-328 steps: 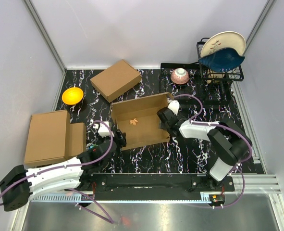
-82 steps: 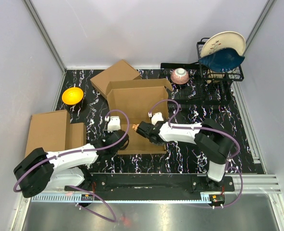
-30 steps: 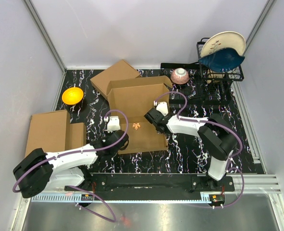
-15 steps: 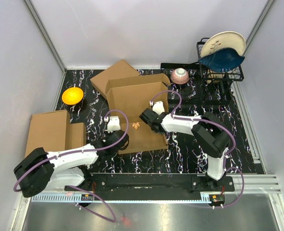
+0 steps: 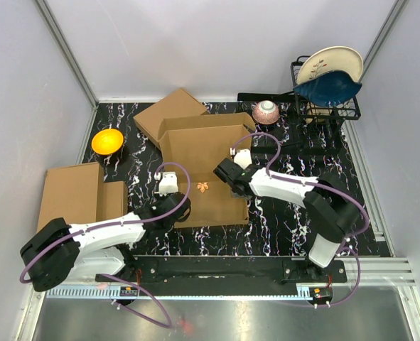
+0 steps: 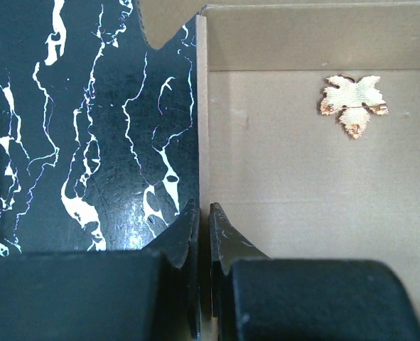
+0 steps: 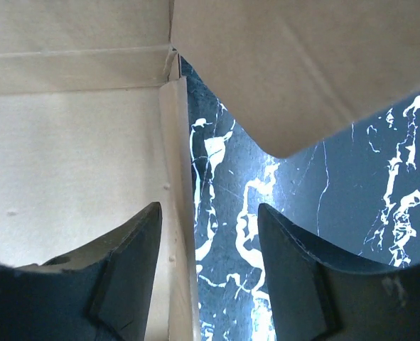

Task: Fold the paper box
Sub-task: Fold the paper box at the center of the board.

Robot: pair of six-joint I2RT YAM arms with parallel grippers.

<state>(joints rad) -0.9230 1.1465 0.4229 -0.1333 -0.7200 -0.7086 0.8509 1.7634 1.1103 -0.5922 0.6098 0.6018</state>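
1. Top view: the brown corrugated die-cut paper box is lying at frame centre on the black marbled table. The left gripper is sitting at its lower-left edge and the right gripper at its right side. A hard sideways push is risking a slide into the smaller plain brown box just behind.
2. Left wrist view: the left gripper is pinching the box's left wall, jaws nearly closed. Any pull from the opposite side is risking slippage or a crease.
3. Right wrist view: the right gripper is straddling the right wall, jaws apart, holding nothing. The unheld wall may be springing outward, and the loose flap at upper right may be snagging the outer finger.
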